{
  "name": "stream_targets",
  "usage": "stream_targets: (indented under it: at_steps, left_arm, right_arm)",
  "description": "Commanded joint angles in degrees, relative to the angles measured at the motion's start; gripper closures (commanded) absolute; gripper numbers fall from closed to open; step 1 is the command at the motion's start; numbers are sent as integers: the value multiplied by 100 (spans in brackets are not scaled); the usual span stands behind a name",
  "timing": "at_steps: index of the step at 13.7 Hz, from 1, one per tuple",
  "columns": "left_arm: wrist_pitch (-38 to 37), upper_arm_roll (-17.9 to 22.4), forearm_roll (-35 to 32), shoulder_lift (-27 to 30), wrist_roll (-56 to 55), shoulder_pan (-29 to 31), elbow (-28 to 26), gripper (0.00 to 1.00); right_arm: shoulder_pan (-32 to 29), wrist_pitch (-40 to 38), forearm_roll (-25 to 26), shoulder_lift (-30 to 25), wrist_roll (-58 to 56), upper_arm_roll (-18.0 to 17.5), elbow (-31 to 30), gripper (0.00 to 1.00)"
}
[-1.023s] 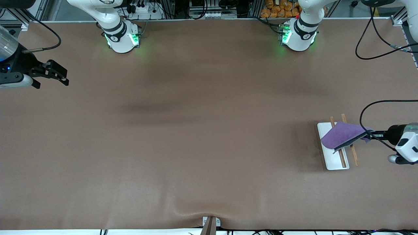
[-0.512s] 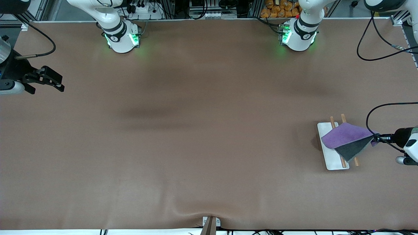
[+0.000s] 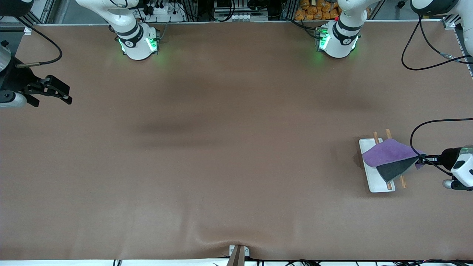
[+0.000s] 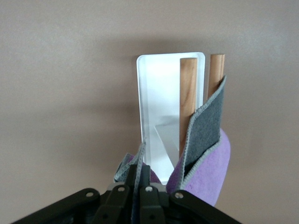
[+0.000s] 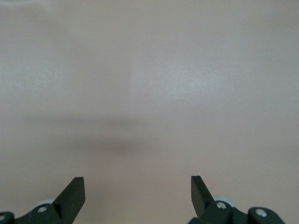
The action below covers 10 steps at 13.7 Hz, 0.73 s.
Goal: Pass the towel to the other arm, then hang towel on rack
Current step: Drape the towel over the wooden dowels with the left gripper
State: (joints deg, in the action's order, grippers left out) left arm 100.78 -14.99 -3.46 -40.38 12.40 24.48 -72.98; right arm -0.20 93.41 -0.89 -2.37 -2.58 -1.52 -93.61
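Note:
The purple towel [image 3: 388, 154] with its dark grey reverse [image 3: 394, 169] lies draped over the two wooden rods of the rack [image 3: 371, 179], at the left arm's end of the table. My left gripper [image 3: 422, 159] is shut on the towel's corner beside the rack. In the left wrist view the towel [image 4: 205, 170] hangs over the rods [image 4: 188, 100] above the rack's white base [image 4: 156, 93], and its edge is pinched in my left gripper [image 4: 142, 179]. My right gripper [image 3: 59, 90] is open and empty at the right arm's end of the table; it also shows open in the right wrist view [image 5: 138, 189].
Both arm bases [image 3: 138, 42] stand along the table's edge farthest from the front camera. A black cable [image 3: 421, 127] loops above the table near the left wrist. A small bracket [image 3: 238, 253] sits at the table's edge nearest the front camera.
The towel has turned over the rods, showing more of its grey reverse. My left gripper pulled back from the rack, then eased slightly toward it. My right gripper stayed nearly in place.

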Motion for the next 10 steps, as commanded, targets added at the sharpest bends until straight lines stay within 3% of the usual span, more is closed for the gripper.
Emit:
stream_targets:
  at_steps: [1, 2, 7, 10]
  left_arm:
    - [73, -13, -85, -5, -10, -135, 29, 34]
    - [64, -22, -94, 39, 25, -136, 29, 0]
    - [-120, -22, -85, 303, 568, 136, 29, 0]
    - [-155, -66, 107, 303, 1455, 539, 29, 0]
  right_arm:
    - [-33, -104, -8, 79, 82, -15, 186, 0]
    - [-42, -104, -8, 79, 73, -15, 186, 0]
    - [-33, -113, -8, 79, 82, -15, 177, 0]
    - [-42, -113, -8, 79, 73, -15, 177, 0]
